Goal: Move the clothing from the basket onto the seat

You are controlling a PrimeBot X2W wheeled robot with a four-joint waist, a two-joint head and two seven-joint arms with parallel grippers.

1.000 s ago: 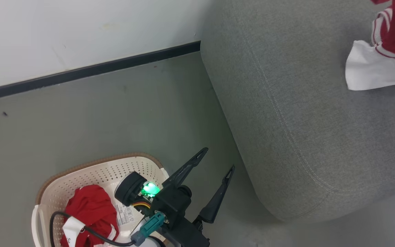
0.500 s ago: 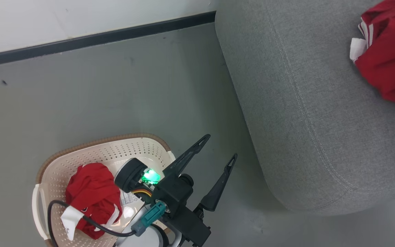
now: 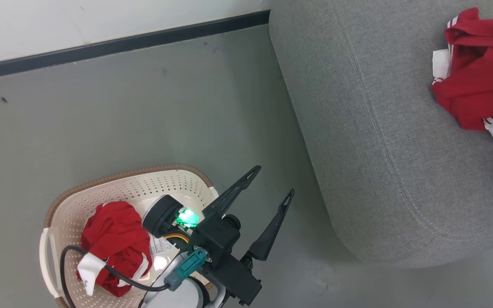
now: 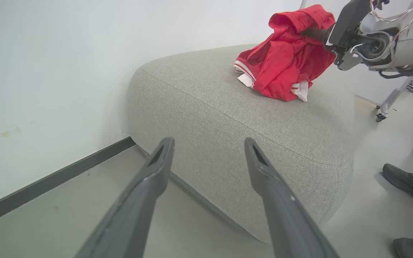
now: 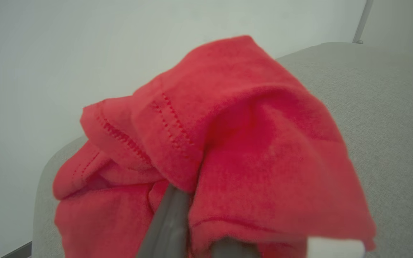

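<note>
Head view had the left claw [image 3: 272, 182] hanging wide open and empty above the floor [image 3: 165, 107], just beside the basket [image 3: 144, 188] and between it and the seat [image 3: 379, 171]. Left wrist view caught the right claw [image 4: 316, 34] closed on the peak of a red garment [image 4: 281, 68], whose lower folds already lay on top of the seat, well in from its rounded edge.

By my reading, the step in hand was the release. The fingers should part fully and the claw should draw straight back, because the right wrist view showed cloth draped over both fingers, where it could snag and be dragged off. A second red garment [image 3: 114, 244] sat bunched in the basket, so the job looked about half done, and the open left claw was the nearer one to it.

As to writing, a white sticker [image 3: 158, 253] on the basket's floor carried print too small to read. The white tag [image 3: 87, 273] on the second red garment bore dark marks I could not make out.
</note>
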